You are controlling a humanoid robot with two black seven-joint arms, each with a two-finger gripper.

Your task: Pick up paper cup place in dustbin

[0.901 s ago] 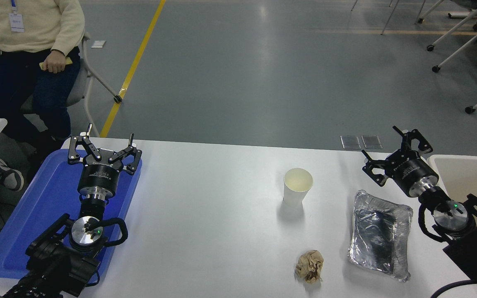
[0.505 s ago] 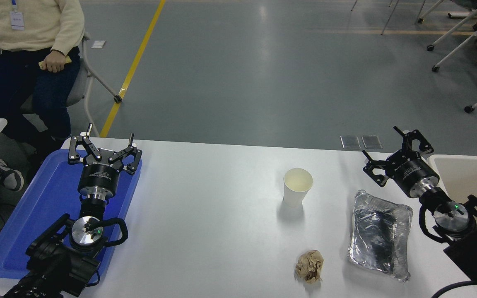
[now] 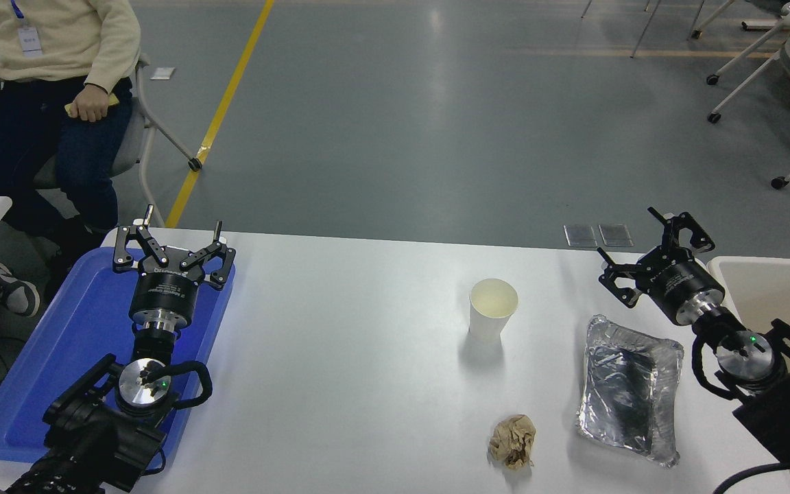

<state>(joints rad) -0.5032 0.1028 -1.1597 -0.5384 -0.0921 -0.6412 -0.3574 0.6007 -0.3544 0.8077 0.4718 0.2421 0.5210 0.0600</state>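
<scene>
Left gripper (image 3: 170, 240): parked over the blue tray (image 3: 59, 363) at the worktop's left edge, fingers spread.
Paper cup (image 3: 493, 310): upright, mid-worktop, untouched.
Paper ball (image 3: 512, 441): near edge.
Foil tray (image 3: 629, 387): right of the cup.
Right gripper (image 3: 649, 248): fingers apart, beside the dustbin (image 3: 779, 291) at the right edge.

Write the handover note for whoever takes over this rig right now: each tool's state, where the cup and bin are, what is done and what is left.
Left tool: open, parked above the blue tray.
Right tool: open, holding nothing, at the far right beyond the foil tray.
Paper cup: upright mid-table, untouched.
Dustbin: at the right edge.
Done: nothing.
Left: grasp the cup, carry it right, drop it in.
</scene>
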